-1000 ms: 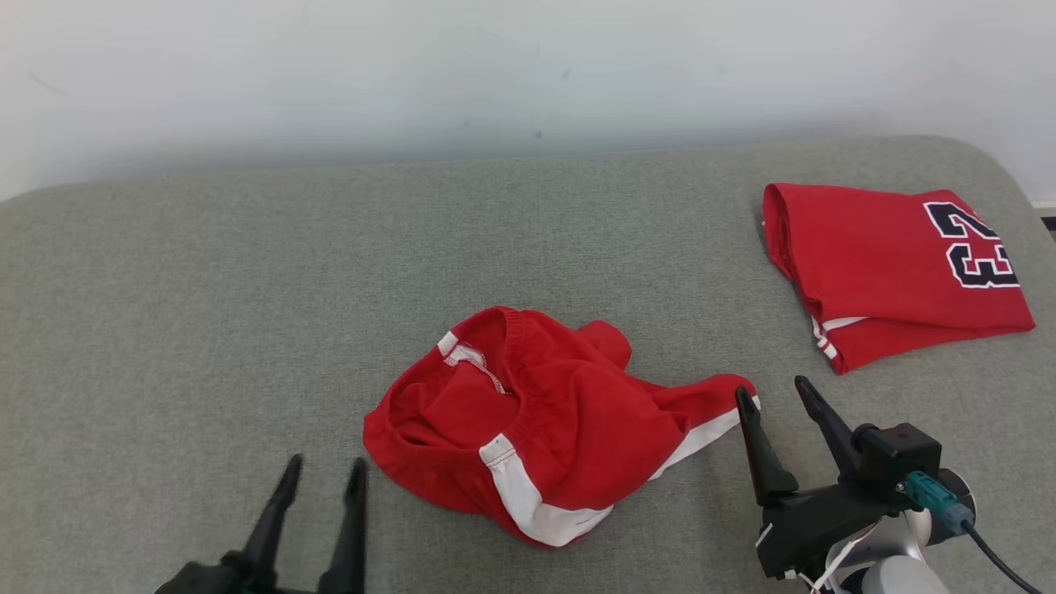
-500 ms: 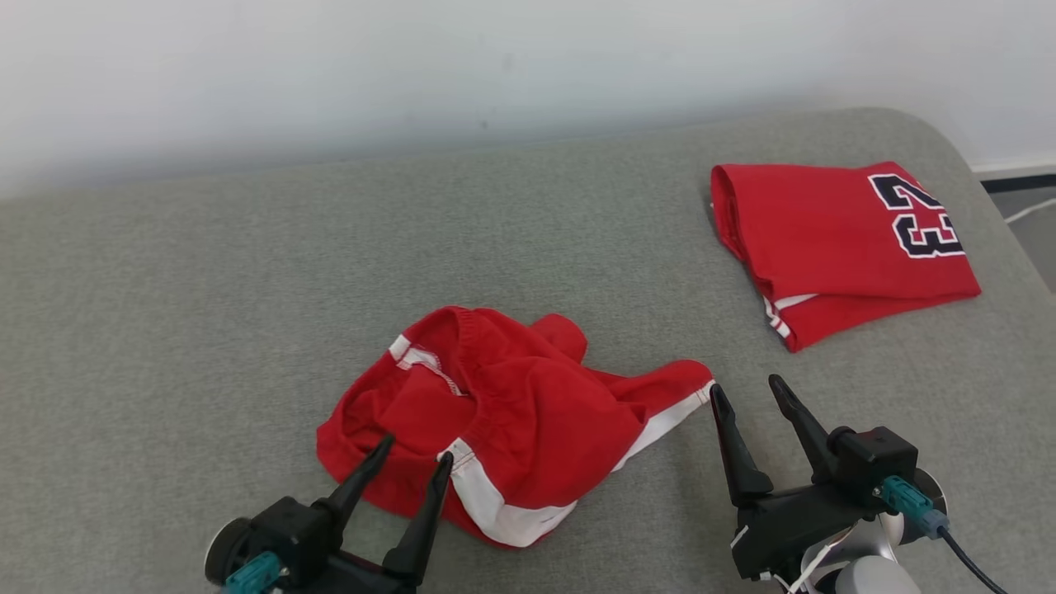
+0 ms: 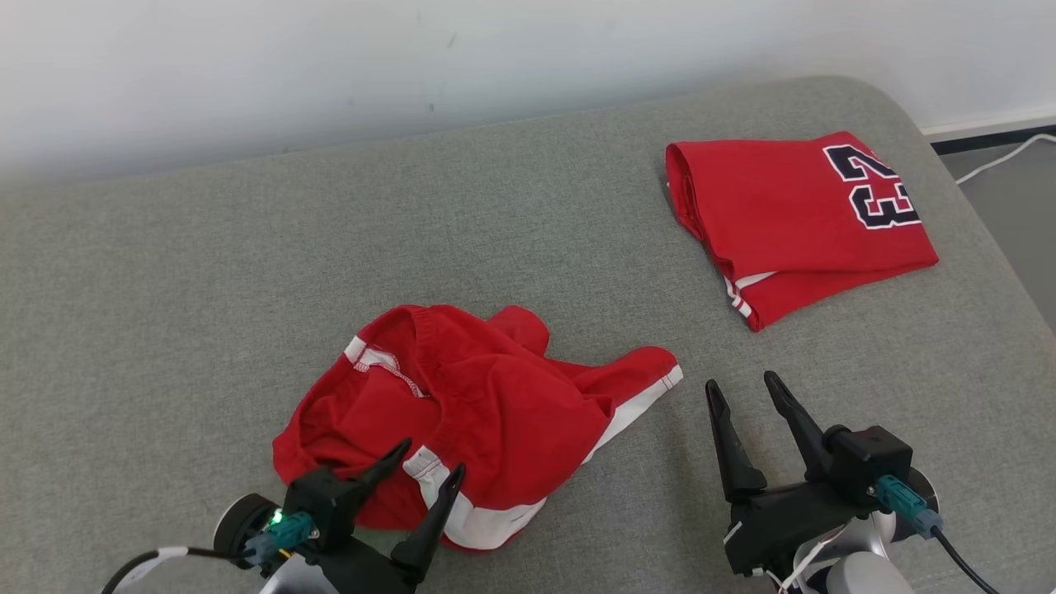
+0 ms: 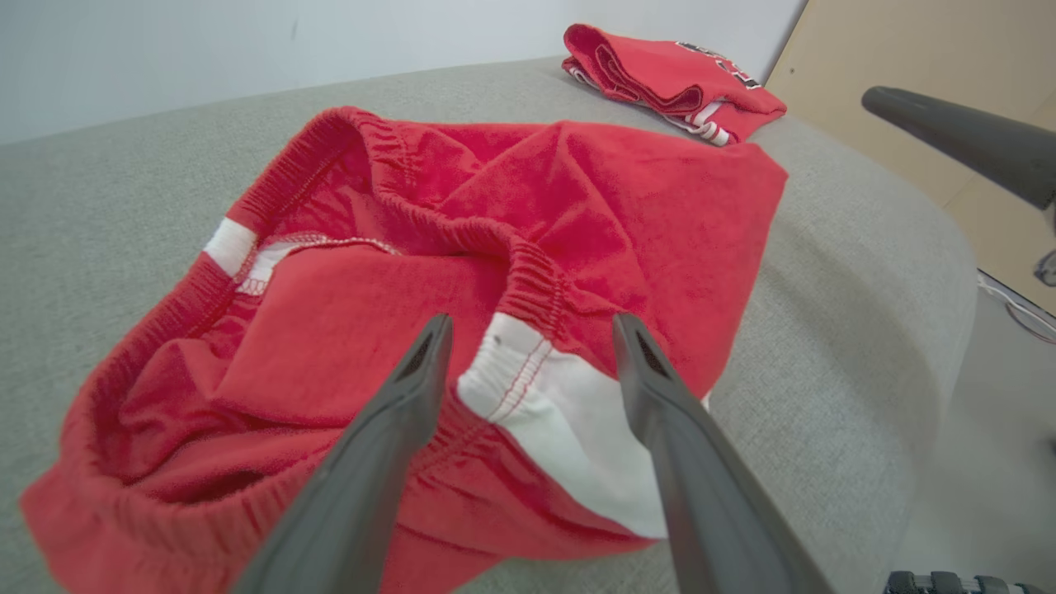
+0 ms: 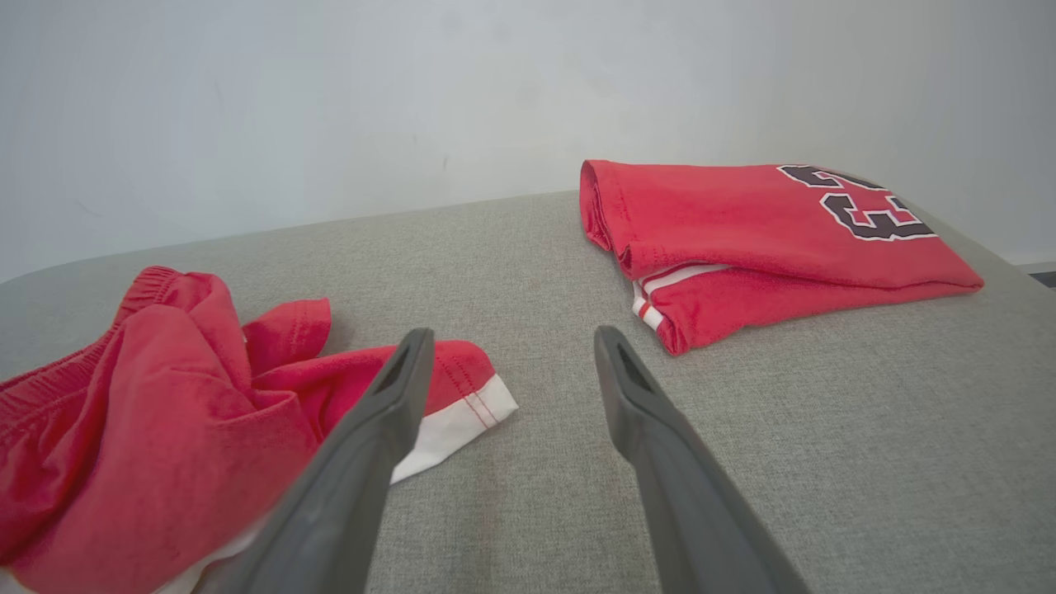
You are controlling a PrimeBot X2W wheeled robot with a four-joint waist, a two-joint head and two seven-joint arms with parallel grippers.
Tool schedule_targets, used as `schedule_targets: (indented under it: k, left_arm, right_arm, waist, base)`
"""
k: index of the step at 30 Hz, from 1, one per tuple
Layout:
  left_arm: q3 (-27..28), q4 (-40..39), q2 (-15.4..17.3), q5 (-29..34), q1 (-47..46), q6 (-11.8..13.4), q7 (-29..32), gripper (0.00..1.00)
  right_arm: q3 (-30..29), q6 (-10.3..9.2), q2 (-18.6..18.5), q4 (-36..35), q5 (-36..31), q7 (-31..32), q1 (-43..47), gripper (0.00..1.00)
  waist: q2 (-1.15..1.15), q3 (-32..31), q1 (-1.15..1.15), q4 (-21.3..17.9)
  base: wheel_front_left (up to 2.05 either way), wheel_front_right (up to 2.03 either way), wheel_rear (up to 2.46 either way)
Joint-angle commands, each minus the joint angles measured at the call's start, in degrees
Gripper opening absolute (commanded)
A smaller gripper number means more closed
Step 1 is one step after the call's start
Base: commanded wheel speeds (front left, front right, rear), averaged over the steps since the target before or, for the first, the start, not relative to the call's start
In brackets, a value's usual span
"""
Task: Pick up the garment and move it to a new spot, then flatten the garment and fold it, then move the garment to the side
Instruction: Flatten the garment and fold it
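Left gripper (image 3: 431,456), fingers spread, brackets the waistband of the crumpled garment (image 3: 487,404), apparently poised to pinch it; right gripper (image 3: 739,379), fingers likewise spread and empty, hovers beside its hem over the worktop (image 3: 206,272).

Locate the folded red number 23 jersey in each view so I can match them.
Head view: folded jersey at the upper right.
Left wrist view: folded jersey at the top edge, right of centre.
Right wrist view: folded jersey right of centre, at middle height.
Shared landmark: crumpled red shorts, lying apart from it in all three.
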Motion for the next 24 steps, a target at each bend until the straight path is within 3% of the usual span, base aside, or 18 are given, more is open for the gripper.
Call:
schedule_targets:
  k: [1,2,3,4,18,24]
  left_arm:
    - [-0.3,0.8,0.5,-0.4,-0.7,-0.1,1.1,1.0]
    - [-0.6,1.0,0.6,-0.6,-1.0,-0.1,1.4,0.88]
    - [-0.6,1.1,0.6,-0.9,-1.5,-0.1,1.6,0.25]
    - [-0.6,1.2,0.7,-1.1,-1.8,-0.1,1.7,0.0]
    - [0.5,-1.9,0.7,-2.2,-0.1,2.2,-0.9,0.0]
    - [5.0,-6.0,1.2,-3.2,2.9,6.4,-3.7,0.0]
  right_arm:
    - [0.2,-0.06,0.1,0.2,0.1,-0.3,-0.4,1.0]
    - [0.2,-0.06,0.2,0.3,0.1,-0.4,-0.4,1.0]
    - [0.2,-0.06,0.3,0.3,0.0,-0.5,-0.4,1.0]
    - [0.1,-0.06,0.3,0.3,0.0,-0.5,-0.5,1.0]
    - [-0.4,-0.06,-0.5,0.7,0.0,-0.3,0.2,1.0]
    - [-0.6,-0.06,-0.6,0.5,0.1,0.1,1.2,1.0]
  waist:
    - [-0.01,0.1,0.0,-0.2]
    - [-0.01,0.1,0.0,-0.2]
    - [-0.01,0.1,0.0,-0.3]
    - [-0.01,0.1,0.0,-0.3]
    - [-0.01,-1.8,0.0,4.8]
    - [-0.01,-2.6,0.0,6.5]
  base:
    - [0.0,0.0,0.0]
    - [0.0,0.0,0.0]
    - [0.0,0.0,0.0]
    - [0.0,0.0,0.0]
    - [0.0,0.0,0.0]
    - [0.0,0.0,0.0]
